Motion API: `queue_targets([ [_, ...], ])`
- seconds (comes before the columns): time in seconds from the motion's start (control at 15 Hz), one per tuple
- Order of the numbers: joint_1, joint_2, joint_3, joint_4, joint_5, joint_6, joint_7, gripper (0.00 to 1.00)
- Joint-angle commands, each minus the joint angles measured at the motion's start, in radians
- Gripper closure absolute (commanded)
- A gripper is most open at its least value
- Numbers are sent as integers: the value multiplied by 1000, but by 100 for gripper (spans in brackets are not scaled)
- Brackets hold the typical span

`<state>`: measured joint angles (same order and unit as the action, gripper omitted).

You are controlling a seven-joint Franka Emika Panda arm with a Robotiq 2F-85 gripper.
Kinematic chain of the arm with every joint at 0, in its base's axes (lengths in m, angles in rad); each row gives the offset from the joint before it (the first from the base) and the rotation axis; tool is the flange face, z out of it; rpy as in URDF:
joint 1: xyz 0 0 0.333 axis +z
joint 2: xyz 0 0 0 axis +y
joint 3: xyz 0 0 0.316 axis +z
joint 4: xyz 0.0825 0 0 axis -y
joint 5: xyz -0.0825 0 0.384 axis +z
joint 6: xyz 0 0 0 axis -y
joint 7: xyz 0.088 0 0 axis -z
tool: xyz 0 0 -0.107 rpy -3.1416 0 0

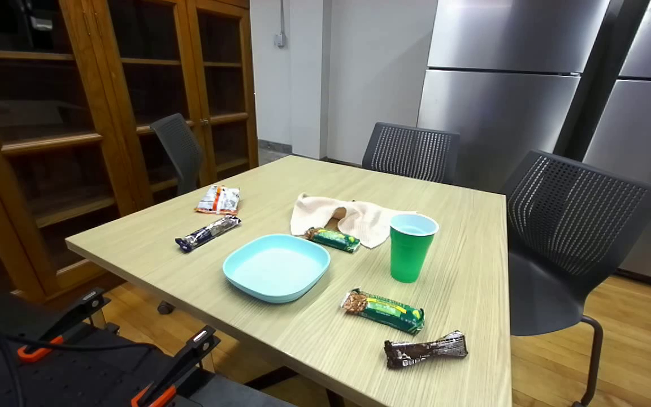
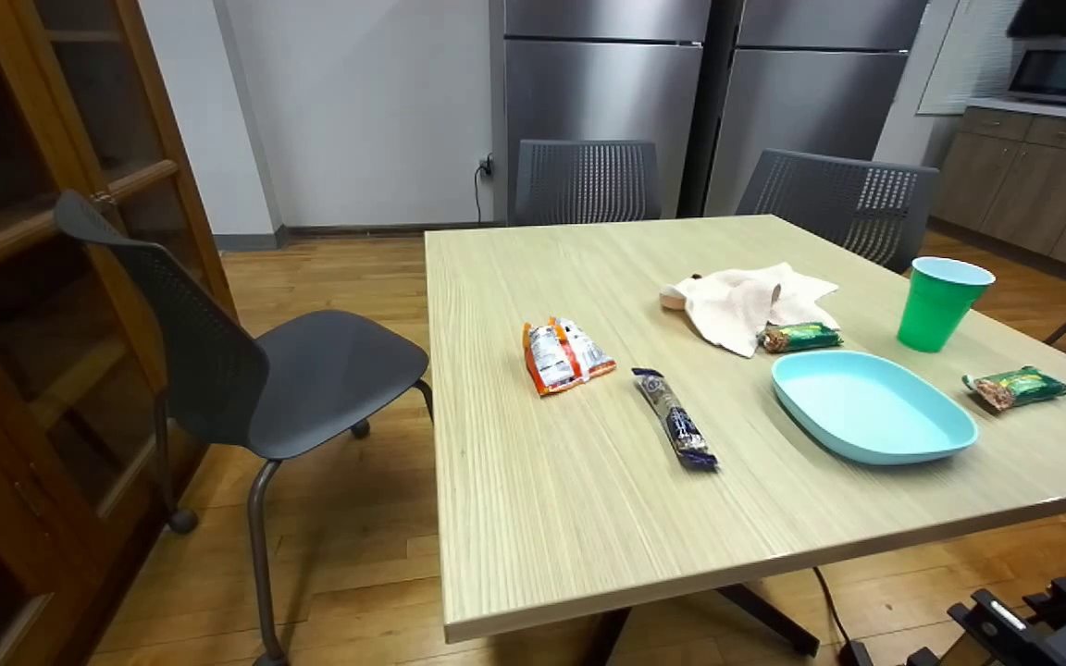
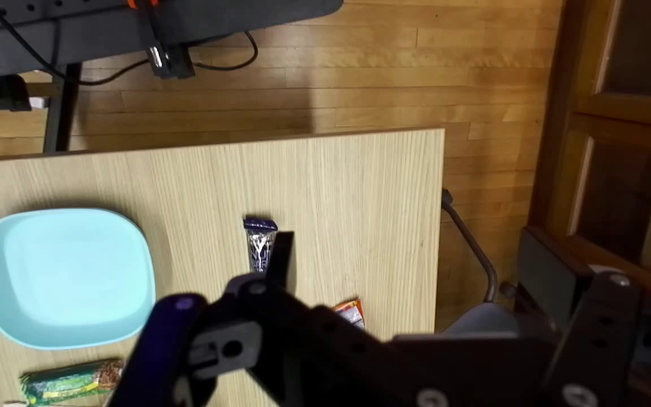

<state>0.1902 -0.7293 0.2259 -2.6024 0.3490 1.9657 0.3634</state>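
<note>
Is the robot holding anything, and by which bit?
Nothing is held: in the wrist view, the end effector stands open with nothing gripped between its jaws.

Glass-fronted wooden cabinets (image 1: 105, 130), dark grey chairs (image 1: 580, 215) and steel refrigerators (image 1: 500, 118) surround plank flooring (image 2: 357, 268).

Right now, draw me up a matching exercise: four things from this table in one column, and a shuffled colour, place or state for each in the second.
Things:
1. cup
2. dish
3. cloth
4. nut bar

Descriptions:
A. pale and rumpled
B. between the dish and the silver-and-orange packet
C. green outside, standing upright
D. light blue, with a raised rim

Right pairs: 1-C, 2-D, 3-A, 4-B.
</note>
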Motion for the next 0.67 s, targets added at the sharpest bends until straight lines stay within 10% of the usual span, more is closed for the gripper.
queue_targets([
  [0.0,-32,108,-6,11,-2,131,-55,0],
  [0.6,-14,450,-83,36,102,560,-100,0],
])
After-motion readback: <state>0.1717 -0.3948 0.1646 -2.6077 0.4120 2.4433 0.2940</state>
